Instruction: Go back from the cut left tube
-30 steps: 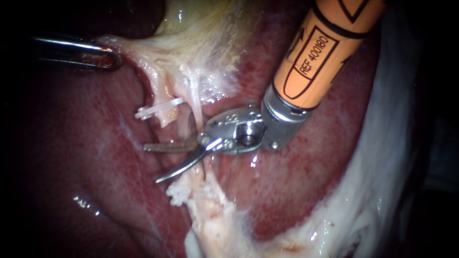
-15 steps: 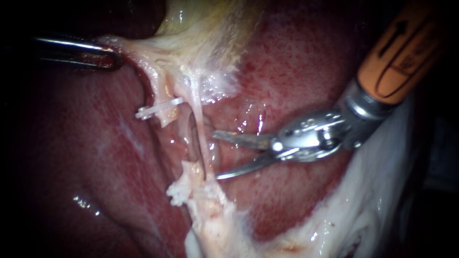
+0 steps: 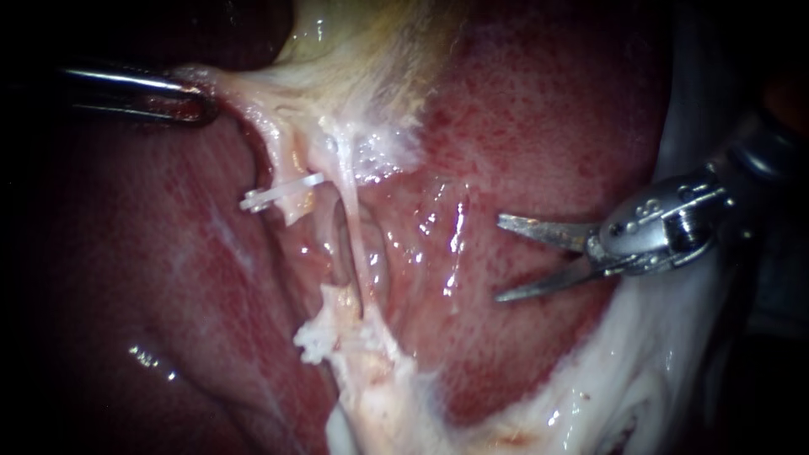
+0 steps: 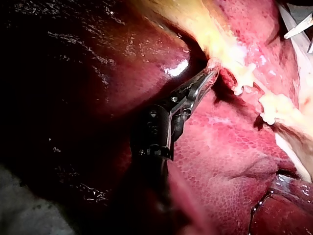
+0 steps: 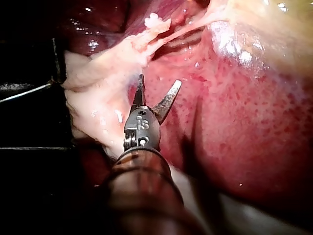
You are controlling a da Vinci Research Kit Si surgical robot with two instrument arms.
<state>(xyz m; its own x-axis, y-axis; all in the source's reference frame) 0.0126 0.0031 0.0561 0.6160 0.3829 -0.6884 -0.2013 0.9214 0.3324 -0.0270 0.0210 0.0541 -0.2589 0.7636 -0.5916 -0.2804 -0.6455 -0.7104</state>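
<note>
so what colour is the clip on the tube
The clip is white, clearest in the endoscope view.

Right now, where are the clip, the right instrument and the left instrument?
clip (image 3: 278, 192), endoscope view, middle of its white bar.
right instrument (image 3: 499, 258), endoscope view, midway between its open blade tips.
left instrument (image 3: 195, 101), endoscope view, jaw tips shut on pale tissue (image 3: 226, 82).

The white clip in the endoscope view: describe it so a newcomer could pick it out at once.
Start at the yellowish gallbladder at the top of the endoscope view and follow the pale tissue down over the liver. Left of the thin stretched strand sits the clip, a small bar crosswise on a short pale stump. Unlike the ragged white tissue below, it is straight and smooth.
</note>
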